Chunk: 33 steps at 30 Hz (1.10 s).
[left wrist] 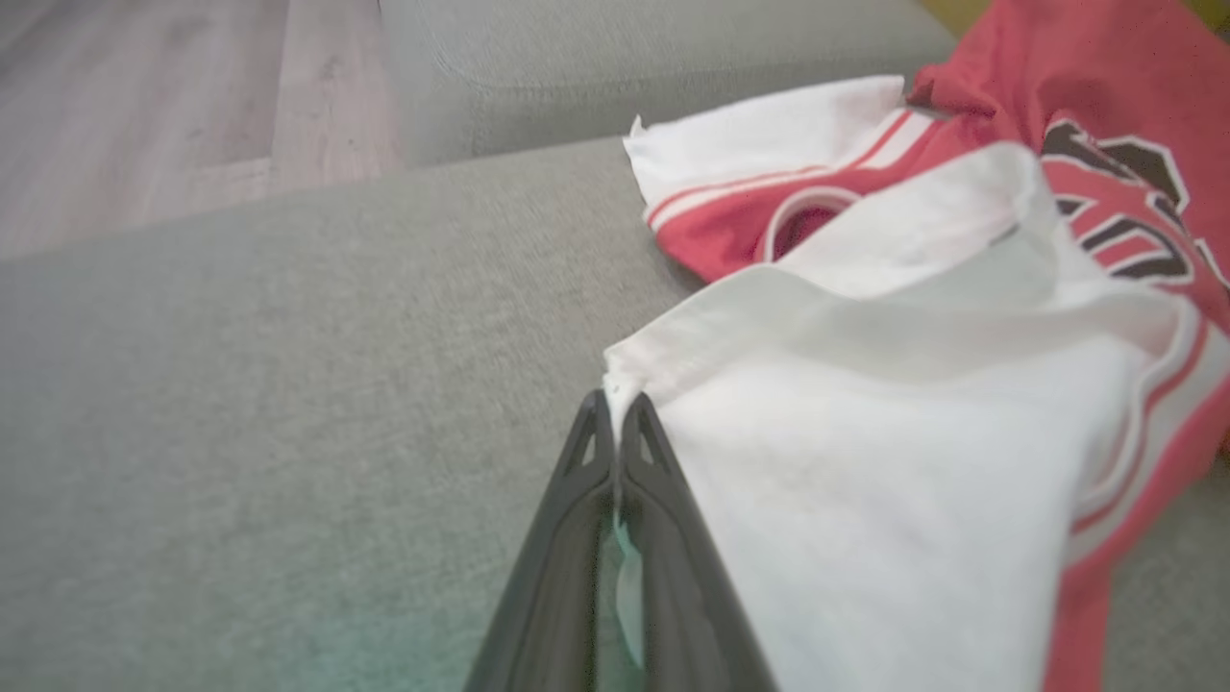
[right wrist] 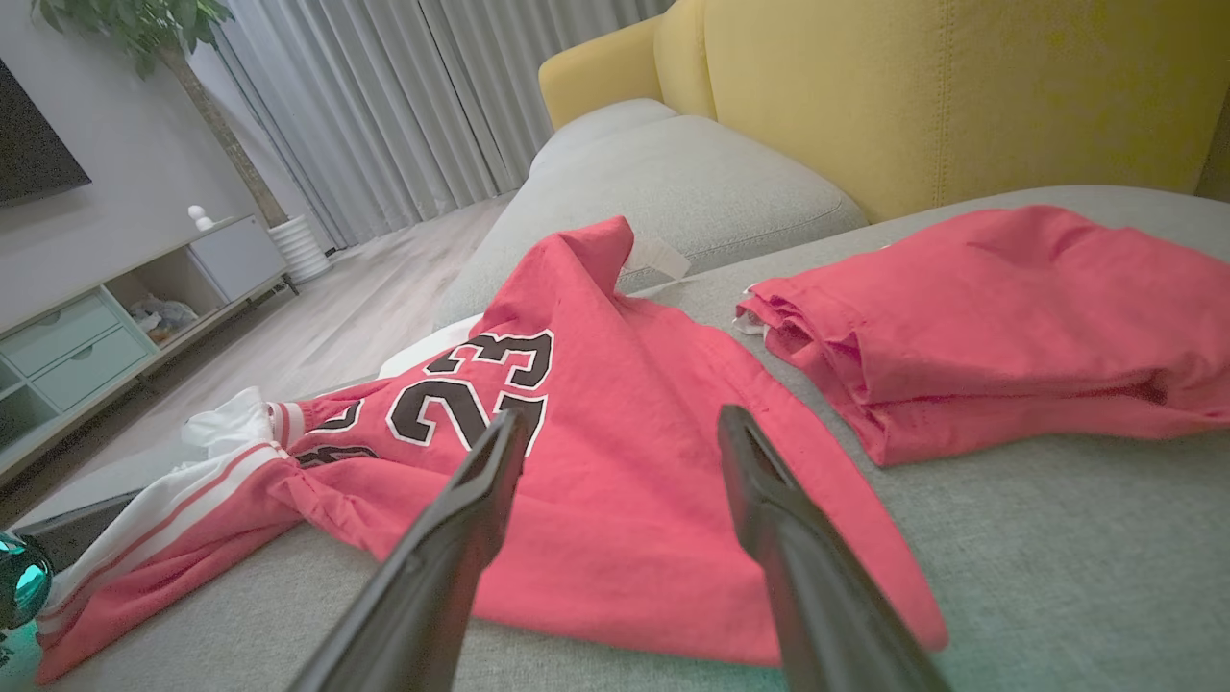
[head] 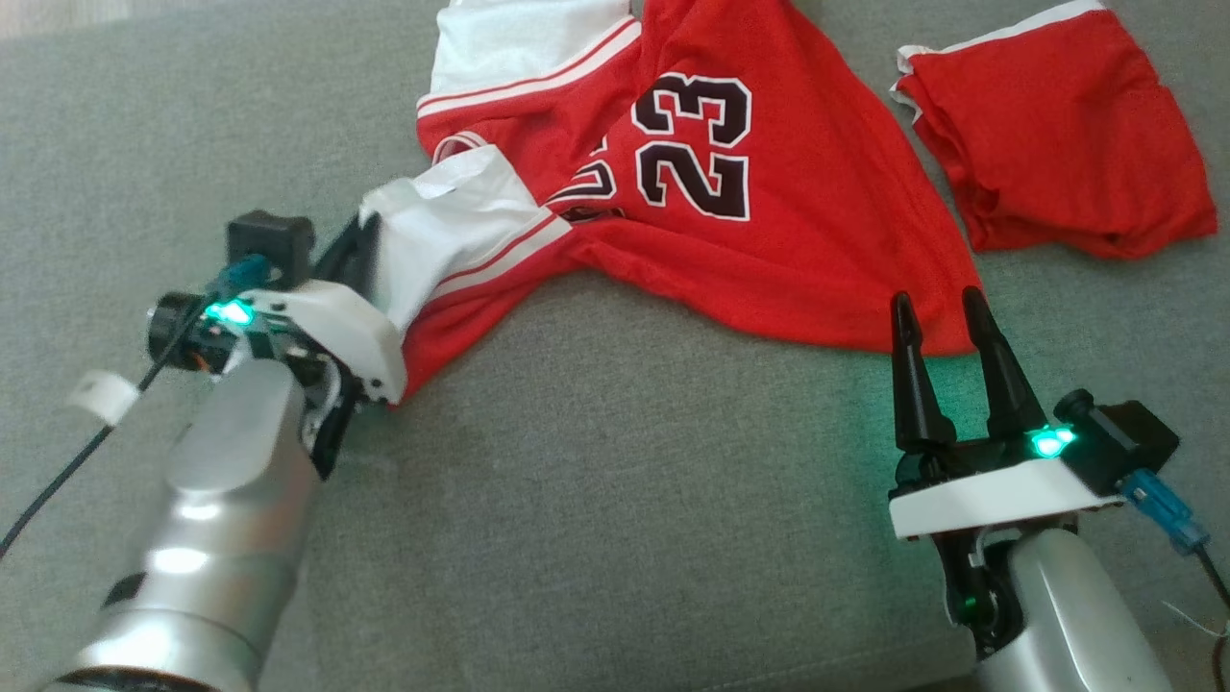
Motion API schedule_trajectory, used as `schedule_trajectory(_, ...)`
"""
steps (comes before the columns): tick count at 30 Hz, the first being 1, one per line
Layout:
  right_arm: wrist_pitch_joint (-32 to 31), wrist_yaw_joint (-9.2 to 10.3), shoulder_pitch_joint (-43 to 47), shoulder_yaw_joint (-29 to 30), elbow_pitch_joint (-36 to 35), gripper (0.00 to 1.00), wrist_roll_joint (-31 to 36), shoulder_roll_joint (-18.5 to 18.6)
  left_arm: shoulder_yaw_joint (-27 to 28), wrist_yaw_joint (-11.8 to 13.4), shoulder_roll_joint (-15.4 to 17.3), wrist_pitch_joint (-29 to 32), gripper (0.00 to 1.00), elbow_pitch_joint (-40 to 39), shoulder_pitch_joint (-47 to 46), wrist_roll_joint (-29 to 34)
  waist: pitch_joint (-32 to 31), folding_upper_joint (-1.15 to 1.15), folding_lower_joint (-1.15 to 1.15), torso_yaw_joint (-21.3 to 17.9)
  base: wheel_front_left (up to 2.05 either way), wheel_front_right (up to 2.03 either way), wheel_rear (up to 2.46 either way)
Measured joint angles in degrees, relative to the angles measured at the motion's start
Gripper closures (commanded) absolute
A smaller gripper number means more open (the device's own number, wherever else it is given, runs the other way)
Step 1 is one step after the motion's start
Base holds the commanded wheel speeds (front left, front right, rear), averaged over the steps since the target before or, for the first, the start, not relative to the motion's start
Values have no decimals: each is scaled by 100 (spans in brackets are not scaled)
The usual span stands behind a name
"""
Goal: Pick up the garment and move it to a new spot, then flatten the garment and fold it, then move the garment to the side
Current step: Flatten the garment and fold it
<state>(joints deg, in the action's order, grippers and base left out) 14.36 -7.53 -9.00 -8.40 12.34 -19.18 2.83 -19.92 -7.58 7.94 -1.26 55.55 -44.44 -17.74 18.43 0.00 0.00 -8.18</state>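
My left gripper [left wrist: 615, 413] is pinched shut on the white sleeve [head: 452, 221] of the red number 23 jersey [head: 769, 240], sprawled across the grey sofa cushion [head: 625, 500]. My right gripper [head: 939, 308] hovers wide open, holding nothing, at the jersey's near hem. Red shorts [head: 1057, 135] lie at far right.

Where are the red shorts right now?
In the head view, the red shorts lie upper right on the grey cushion, right of the number 23 jersey.
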Motion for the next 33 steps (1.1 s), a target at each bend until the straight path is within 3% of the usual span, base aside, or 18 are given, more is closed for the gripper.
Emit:
schedule_trajectory(9,0,0,-7,25,119,0,-152,0,10,43,428,-1055,100,-459,-484,127,-318,0,0,27,0,0,0)
schedule_trajectory(14,0,0,25,51,182,0,-205,0,33,86,587,-1254,100,-1004,-531,219,-568,0,-1,89,0,0,0)
schedule_trajectory(18,0,0,89,134,258,0,-235,0,63,120,717,-1323,100,-1900,-423,319,-791,0,-1,269,0,0,0)
schedule_trajectory(25,0,0,259,172,393,0,-252,0,-522,79,1146,-1312,100,-2795,240,651,-1021,0,-1,578,0,0,0)
schedule_trajectory(33,0,0,284,178,545,0,-252,-1,-1349,42,1912,-1015,100,-3726,1753,823,-1249,0,-1,911,0,0,0)
